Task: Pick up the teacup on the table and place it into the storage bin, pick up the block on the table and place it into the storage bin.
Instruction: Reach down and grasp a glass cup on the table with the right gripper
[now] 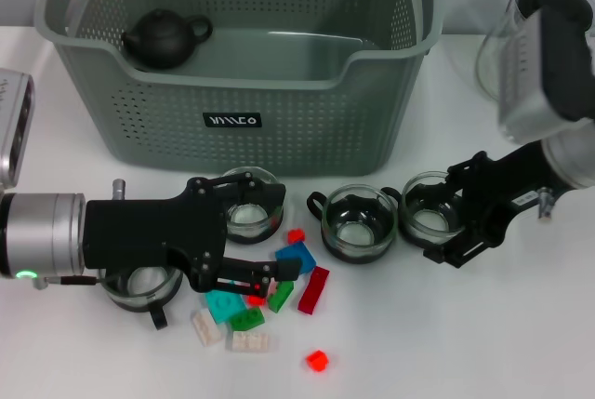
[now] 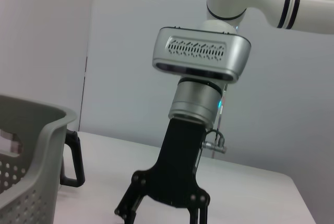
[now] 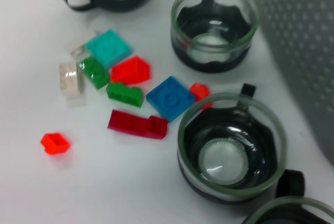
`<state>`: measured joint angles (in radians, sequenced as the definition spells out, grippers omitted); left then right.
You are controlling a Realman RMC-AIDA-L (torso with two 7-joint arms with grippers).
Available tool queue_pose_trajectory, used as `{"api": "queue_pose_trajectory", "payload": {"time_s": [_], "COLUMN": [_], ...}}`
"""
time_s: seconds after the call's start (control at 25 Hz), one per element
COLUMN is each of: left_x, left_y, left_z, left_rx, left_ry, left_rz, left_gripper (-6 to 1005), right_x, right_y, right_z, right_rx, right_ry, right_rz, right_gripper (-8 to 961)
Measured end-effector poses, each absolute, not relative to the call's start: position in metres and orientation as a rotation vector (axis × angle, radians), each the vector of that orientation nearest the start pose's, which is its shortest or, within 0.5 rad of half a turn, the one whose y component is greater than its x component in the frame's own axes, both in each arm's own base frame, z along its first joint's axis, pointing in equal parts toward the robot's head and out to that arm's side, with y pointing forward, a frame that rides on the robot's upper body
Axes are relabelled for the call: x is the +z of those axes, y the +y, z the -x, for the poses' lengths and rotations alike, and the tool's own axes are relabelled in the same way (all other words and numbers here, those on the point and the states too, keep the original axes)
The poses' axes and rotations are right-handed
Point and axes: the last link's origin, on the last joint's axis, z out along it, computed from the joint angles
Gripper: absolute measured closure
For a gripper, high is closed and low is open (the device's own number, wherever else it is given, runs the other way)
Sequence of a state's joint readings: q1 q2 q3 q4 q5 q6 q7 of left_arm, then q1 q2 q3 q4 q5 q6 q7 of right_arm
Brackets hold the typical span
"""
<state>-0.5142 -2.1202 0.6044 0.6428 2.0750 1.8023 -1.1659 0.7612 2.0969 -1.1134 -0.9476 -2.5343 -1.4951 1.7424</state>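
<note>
Head view, left to right: the left gripper [image 1: 249,280] lies low over the bench [image 1: 446,343], its fingers open above the loose blocks [image 1: 279,292], holding none of them. Glass teacups [image 1: 361,222] stand in a row in front of the storage bin [image 1: 232,73], which already holds a dark teapot [image 1: 165,37] in its left rear corner. At the far right, the right gripper [image 1: 437,222] reaches in around the rightmost teacup [image 1: 426,206], fingers parted on either side of it and not yet closed. The risks, as I judge them: the crowded blocks could be scattered or a neighbour dragged up if the left arm lifts one, and a shallow pinch might drop the piece. The smooth glass cup could slip or knock its neighbour, since the cups stand just beside each other.
</note>
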Motion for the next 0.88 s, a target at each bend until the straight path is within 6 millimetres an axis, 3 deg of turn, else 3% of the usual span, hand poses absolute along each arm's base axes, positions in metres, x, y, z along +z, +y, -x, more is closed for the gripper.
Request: {"api": "queue_pose_trajectory", "payload": {"time_s": [0.52,0.88], "left_x": [-0.015,-0.015], "left_y": [0.287,0.284], "left_z": [0.251,0.255], "left_rx": [-0.901,-0.906], "left_ry": [-0.343,-0.353], "left_rz": [2.880,2.865], "left_gripper": [78,80], "right_x": [-0.051,-0.055], "right_y": [0.376,0.375], "right_z": [-0.192,-0.191], "right_rx": [-0.669,-0.694], "right_ry": [0.184,0.218], "right_rz": [2.952,2.940], "right_gripper": [90,111]}}
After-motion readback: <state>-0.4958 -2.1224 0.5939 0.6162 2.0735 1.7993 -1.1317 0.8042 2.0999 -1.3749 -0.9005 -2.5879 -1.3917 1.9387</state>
